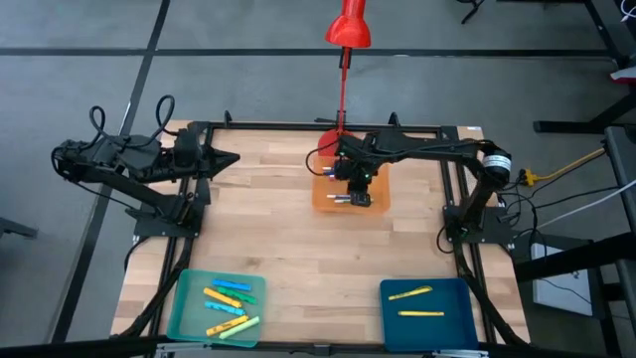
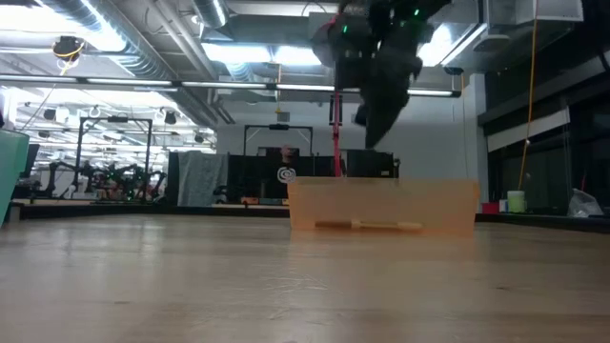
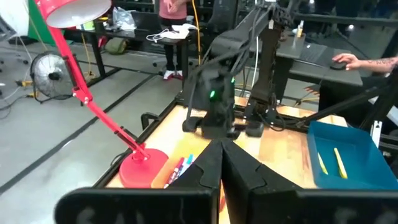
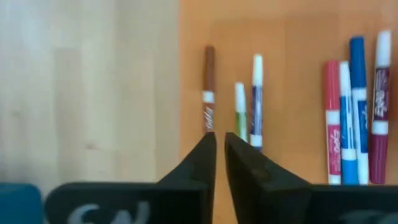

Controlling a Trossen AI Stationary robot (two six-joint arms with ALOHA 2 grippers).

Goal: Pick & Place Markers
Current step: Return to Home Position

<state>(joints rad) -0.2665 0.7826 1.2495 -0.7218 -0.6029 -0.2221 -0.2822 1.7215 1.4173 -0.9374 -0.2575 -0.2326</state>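
Several markers lie flat on the floor of an orange tray [image 1: 376,202]; the right wrist view shows a brown one [image 4: 209,87], a green one [image 4: 240,109], a blue one [image 4: 257,93] and four more [image 4: 354,112] side by side. My right gripper [image 4: 219,138] hangs shut above this tray, pointing down, just short of the brown and green markers. The low view shows it [image 2: 374,141] clear above the tray wall [image 2: 381,205]. My left gripper [image 1: 227,159] waits shut at the table's far left. More markers [image 1: 231,298] lie in a teal tray, and two yellow ones [image 1: 412,301] in a blue tray.
A red desk lamp [image 1: 347,28] stands with its base [image 3: 143,168] at the far edge, right behind the orange tray. The teal tray [image 1: 189,318] sits at the near left and the blue tray [image 1: 452,328] at the near right. Bare wood [image 1: 288,239] lies between them.
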